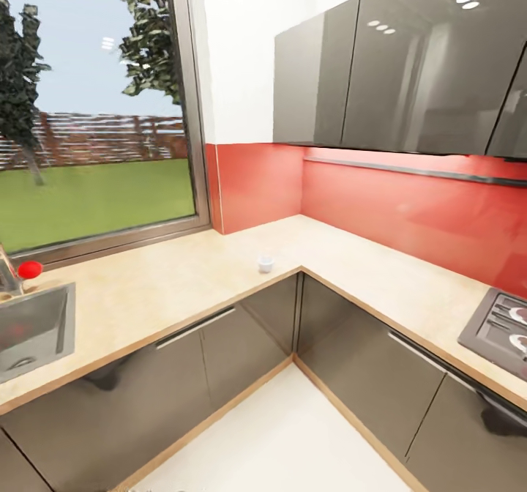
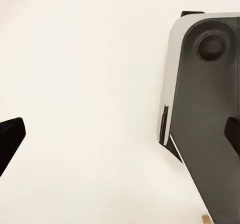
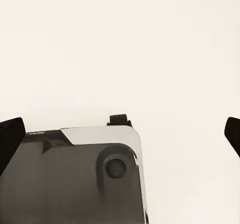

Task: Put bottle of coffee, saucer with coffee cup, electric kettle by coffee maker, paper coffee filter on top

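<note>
Both grippers read as spread wide on my wrist feeds. On the left gripper (image 2: 120, 134) I see one dark fingertip (image 2: 10, 139) at one edge of the feed and its partner at the opposite edge, with nothing between them but pale floor (image 2: 90, 84) and the grey corner of the robot's base (image 2: 205, 114). My right gripper (image 3: 120, 134) looks the same: two dark tips at opposite edges, far apart, holding nothing, above the base (image 3: 75, 179) and the same pale floor.

From the head camera, the one task item I can pick out is a single small white coffee cup (image 1: 266, 262). It stands upright, its axis vertical, on the beige countertop (image 1: 146, 287) just back from the inner corner where the two counter runs meet. It is too small for me to tell which way any handle points.

Outward from it: a red backsplash (image 1: 410, 214) runs behind the counter, with dark glossy wall cabinets (image 1: 395, 67) above and dark base cabinets (image 1: 219, 360) below. One window (image 1: 88, 111) looks onto grass and a fence. At the left sits one steel sink (image 1: 33, 331) with a red ball-like object (image 1: 30, 269) by its faucet. One stovetop (image 1: 501, 331) shows at the right edge.
</note>
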### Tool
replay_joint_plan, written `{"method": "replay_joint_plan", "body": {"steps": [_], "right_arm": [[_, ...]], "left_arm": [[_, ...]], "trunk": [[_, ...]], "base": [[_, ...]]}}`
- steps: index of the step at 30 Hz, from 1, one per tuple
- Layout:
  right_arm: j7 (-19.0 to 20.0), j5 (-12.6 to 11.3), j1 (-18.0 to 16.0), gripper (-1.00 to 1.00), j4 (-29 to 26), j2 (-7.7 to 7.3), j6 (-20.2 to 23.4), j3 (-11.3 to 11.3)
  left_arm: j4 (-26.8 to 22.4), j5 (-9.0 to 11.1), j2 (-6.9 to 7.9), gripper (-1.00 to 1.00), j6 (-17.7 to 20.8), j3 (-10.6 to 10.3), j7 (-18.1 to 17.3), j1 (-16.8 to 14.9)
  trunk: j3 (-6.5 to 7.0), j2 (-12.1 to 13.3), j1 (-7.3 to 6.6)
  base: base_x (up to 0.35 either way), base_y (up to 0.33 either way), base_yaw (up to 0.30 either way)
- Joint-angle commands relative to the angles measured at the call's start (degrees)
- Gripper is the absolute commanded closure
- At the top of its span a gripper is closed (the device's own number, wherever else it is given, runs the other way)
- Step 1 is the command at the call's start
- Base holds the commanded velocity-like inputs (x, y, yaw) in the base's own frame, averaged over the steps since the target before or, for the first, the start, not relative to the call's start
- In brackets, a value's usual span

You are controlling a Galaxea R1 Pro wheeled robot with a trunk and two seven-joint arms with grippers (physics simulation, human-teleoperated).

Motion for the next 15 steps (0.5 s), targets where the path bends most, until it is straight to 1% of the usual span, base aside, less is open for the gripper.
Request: {"method": "replay_joint_plan", "body": {"steps": [1, 11, 15], "right_arm": [[-0.03, 0.14, -0.05, -1.0, 0.07, 0.0, -0.23, -0.39], [-0.03, 0.18, -0.05, -1.0, 0.07, 0.0, -0.23, -0.42], [-0.03, 0.17, -0.05, -1.0, 0.07, 0.0, -0.23, -0.4]], "left_arm": [[-0.07, -0.62, -0.05, -1.0, -0.09, 0.37, 0.03, 0.0], [-0.08, -0.63, 0.12, -1.0, -0.59, 0.76, 0.07, 0.0], [-0.08, -0.62, -0.04, -1.0, -0.6, 0.52, 0.08, 0.0]], "trunk": [[-0.1, -0.1, 0.03], [-0.1, -0.1, 0.03], [-0.1, -0.1, 0.03]], "base": [[0.0, -0.017, 0.279], [0.0, -0.197, 0.279], [0.0, -0.052, 0.279]]}}
